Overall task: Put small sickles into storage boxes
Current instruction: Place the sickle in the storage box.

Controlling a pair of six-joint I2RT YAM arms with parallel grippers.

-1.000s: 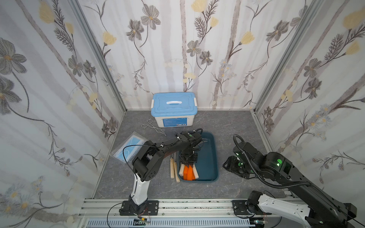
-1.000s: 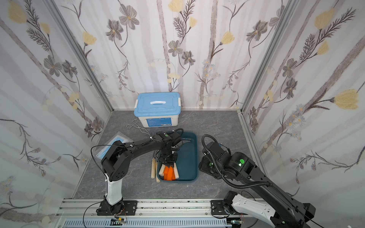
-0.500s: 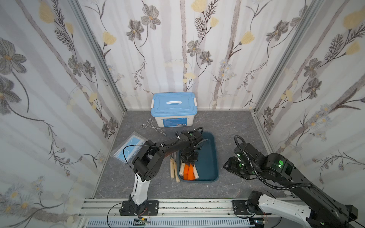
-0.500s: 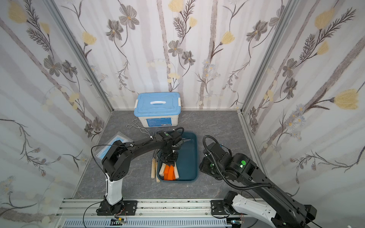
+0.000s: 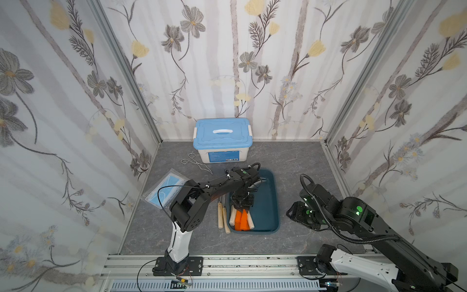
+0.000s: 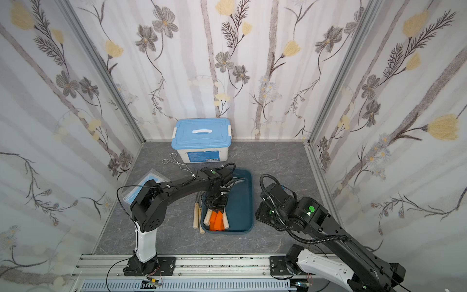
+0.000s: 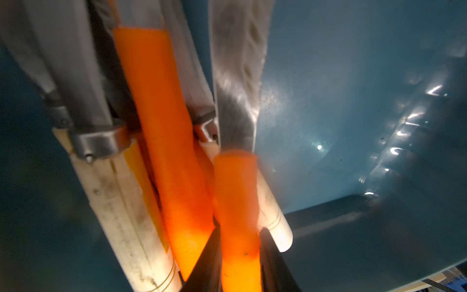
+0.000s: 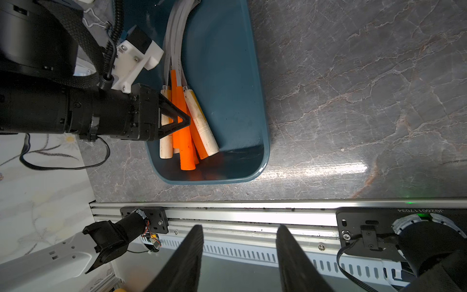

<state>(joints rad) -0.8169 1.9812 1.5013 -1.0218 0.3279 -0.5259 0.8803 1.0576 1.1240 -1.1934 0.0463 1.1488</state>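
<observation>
On the grey stone-patterned table [image 5: 303, 161], the dark teal tray [image 5: 269, 202] lies lengthwise between the two arms, with a bundle of small sickles [image 5: 241, 219] gathered along its left side. Their orange and pale wooden handles point toward the robot's base rail, and their grey blades run toward the far end of the tray. The left gripper [image 5: 241, 205] reaches down into this bundle. In the left wrist view its dark fingers [image 7: 207, 263] stand on either side of one orange handle [image 7: 237, 197] and lie close against it. Whether they pinch that handle or merely flank it cannot be told. That handle rests on top of the other handles in the tray. Two more wooden-handled sickles [image 5: 222, 216] lie on the table just beside the tray's left rim, outside it and roughly parallel to it. The right gripper [image 8: 240, 227] hangs to the right of the tray and apart from it, with its fingers spread and nothing between them. At the back wall stands a white box with a light blue lid [image 5: 222, 136], and wire tongs [image 5: 195, 164] lie near its front left corner. A clear packet of blue masks [image 5: 165, 188] lies further left.
</observation>
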